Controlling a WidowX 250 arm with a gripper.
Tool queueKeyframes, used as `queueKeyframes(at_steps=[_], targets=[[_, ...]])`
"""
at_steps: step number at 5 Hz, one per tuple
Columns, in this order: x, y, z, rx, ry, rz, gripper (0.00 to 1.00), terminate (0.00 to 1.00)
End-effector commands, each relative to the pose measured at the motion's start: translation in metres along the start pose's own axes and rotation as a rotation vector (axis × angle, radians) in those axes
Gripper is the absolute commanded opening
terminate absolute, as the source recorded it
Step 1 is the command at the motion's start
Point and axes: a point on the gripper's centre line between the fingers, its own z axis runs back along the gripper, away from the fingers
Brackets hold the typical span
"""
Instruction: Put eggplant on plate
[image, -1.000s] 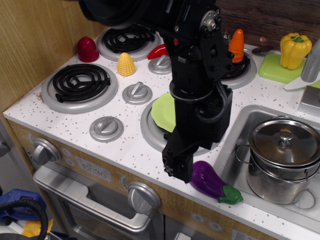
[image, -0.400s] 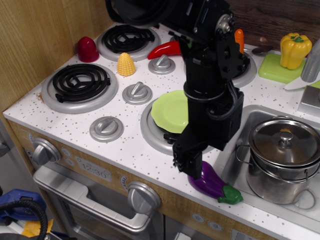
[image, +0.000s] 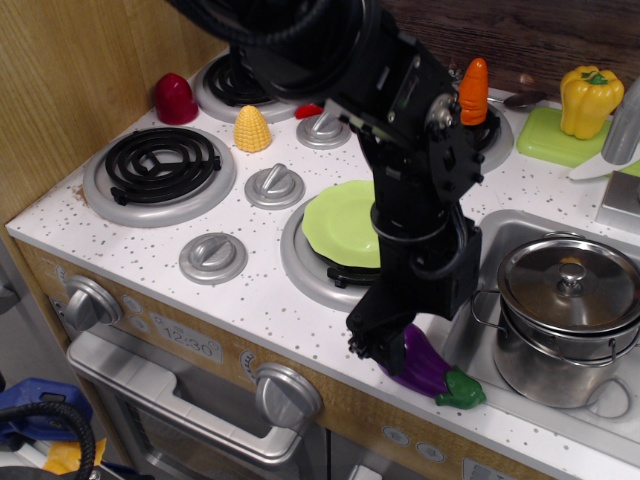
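The gripper (image: 385, 350) presses down onto the stem-less end of the eggplant (image: 428, 366) at the front edge of the table (image: 250, 300), having dropped and slid toward the sink side over the last second, when it hung clear of the toy on its stove side. The eggplant has not moved in that time: it lies on its side, purple body under and just beside the gripper, green cap pointing away toward the pot (image: 565, 315) in the sink. Whether the jaws are spread around the body or already closing on it cannot be told, since the black housing hides the fingertips from this view. The plate (image: 340, 220) sits behind the gripper, up the arm's line, on the near burner (image: 300, 265), its far side covered by the arm. The shift suggests the approach is finished and the grasp is the step in hand; nothing of the carry has begun, and the eggplant is still well apart from the plate. The glossy, rounded toy lies close to the table's front lip, so a squeeze off its middle could squirt it sideways or over the edge. Once held, the move called for is a lift and a short carry back to the plate. The carrot (image: 473, 90) stands far behind, out of the way.
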Motion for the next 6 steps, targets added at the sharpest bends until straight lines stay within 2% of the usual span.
queueKeyframes(at_steps=[1, 3, 5, 6], targets=[[-0.007, 0.001, -0.005, 0.015, -0.067, -0.028, 1.00, 0.00], [-0.010, 0.001, -0.014, 0.029, -0.097, -0.026, 1.00, 0.00], [-0.003, 0.001, -0.027, 0.086, -0.005, -0.038, 1.00, 0.00], [-0.005, 0.000, -0.033, 0.112, 0.013, -0.052, 1.00, 0.00]])
